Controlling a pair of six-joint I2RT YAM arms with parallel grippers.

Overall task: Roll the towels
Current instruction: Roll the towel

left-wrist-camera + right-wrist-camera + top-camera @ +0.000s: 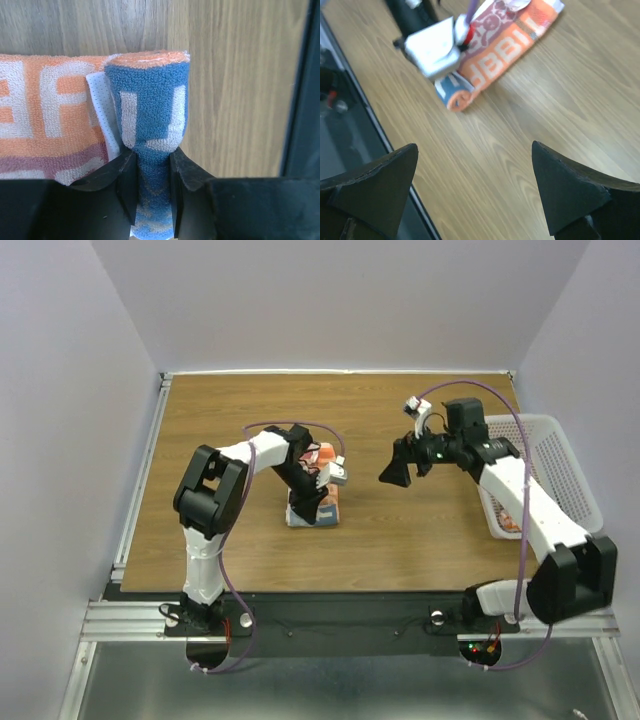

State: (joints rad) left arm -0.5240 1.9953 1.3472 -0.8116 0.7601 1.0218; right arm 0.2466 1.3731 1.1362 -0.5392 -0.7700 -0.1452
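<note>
The left gripper [150, 172] is pinching the near end of a tight roll [150, 100] of blue terry, its fingers [125, 180] pressed into the cloth on both sides. The roll's long axis runs straight out from the jaws, roughly along the near edge of the wooden tabletop [420, 540]. To the far side of it, the unrolled part of the small orange-and-white cloth towel [45, 115] lies flat, stretching towards the far edge. Any further rolling would therefore travel that way.

The right gripper [474, 147] hangs above the surface with its jaws spread wide and nothing between them. It is well apart from the towel [510, 45], which lies to its left near the middle of the surface. The left arm is plainly the nearer one.

The towel has white block lettering on orange. A white perforated plastic basket [570, 455] stands by the right edge.
</note>
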